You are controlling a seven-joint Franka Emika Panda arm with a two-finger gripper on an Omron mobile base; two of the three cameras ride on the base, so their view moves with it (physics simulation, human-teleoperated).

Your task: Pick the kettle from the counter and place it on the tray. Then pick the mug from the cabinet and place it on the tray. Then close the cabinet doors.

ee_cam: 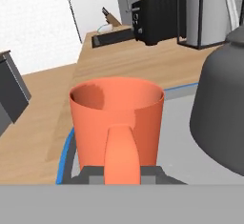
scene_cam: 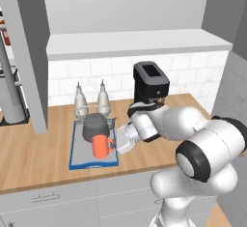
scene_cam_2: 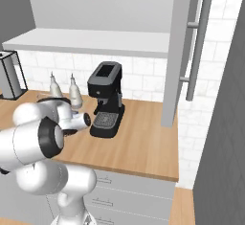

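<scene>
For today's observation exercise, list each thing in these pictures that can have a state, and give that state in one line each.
kettle: upright on the tray.
mug: upright on the tray, in front of the kettle, handle toward the hand.
tray: flat on the counter.
cabinet doors: open.
hand: at the mug's handle; grip unclear.

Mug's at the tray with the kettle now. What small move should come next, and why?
Probably open the gripper and release: the mug stands upright on the tray right in front of the kettle, and the hand view shows its handle between the fingertips. I can't tell if the base is fully down, so ease off slowly, then back away. The cabinet doors remain open.
</scene>
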